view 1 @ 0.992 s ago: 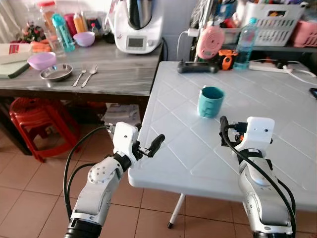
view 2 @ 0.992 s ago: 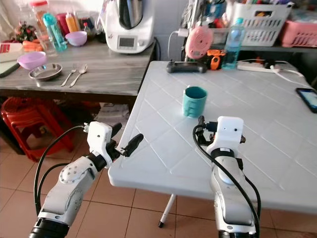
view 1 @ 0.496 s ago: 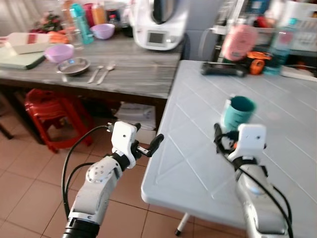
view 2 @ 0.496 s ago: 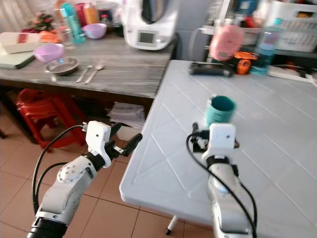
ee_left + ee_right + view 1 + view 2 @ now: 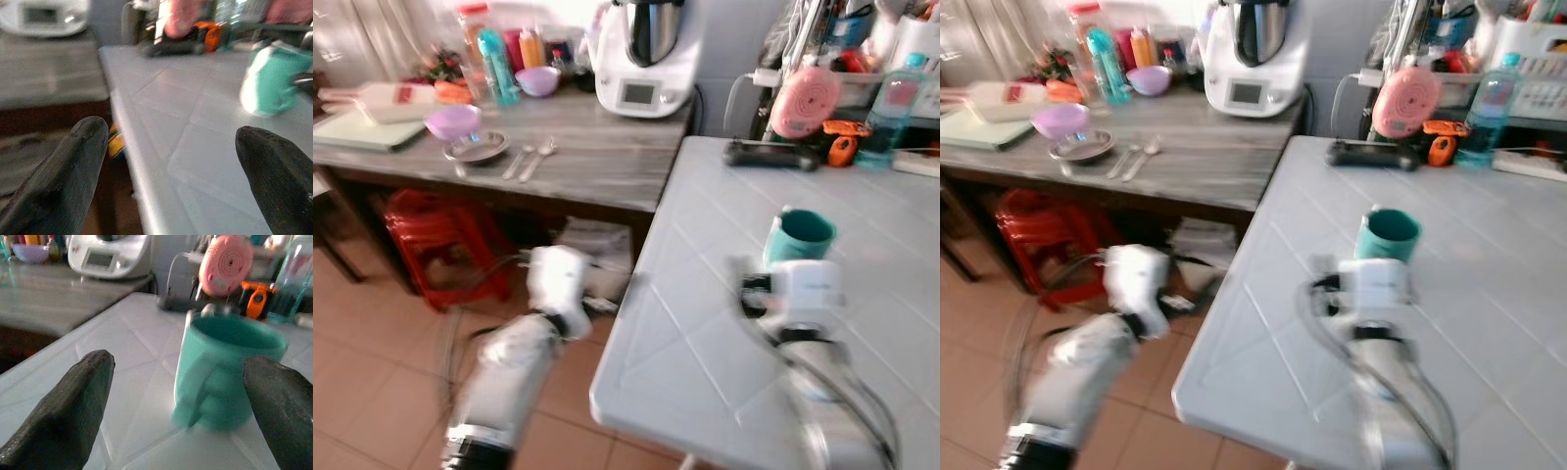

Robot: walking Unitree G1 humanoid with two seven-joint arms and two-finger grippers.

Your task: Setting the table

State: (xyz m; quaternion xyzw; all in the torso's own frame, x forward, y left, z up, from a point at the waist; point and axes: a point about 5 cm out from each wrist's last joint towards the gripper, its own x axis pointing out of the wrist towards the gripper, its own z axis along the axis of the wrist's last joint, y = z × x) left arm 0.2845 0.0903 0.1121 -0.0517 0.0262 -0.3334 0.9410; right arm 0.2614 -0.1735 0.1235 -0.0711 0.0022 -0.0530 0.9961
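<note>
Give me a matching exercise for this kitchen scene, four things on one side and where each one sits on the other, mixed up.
Things:
1. teal mug
2. fork and spoon
3. red stools
4. water bottle

Places:
A. under the wooden counter
B. far edge of the white table, beside the orange tool
C. on the wooden counter, next to the steel bowl
D. on the white table, just ahead of the right gripper

Pairs: 1-D, 2-C, 3-A, 4-B

The white table [image 5: 705,294] looks like smooth plastic with a slight sheen. Teal mug [image 5: 222,372] is glossy, counter [image 5: 597,166] is grey woodgrain.
</note>
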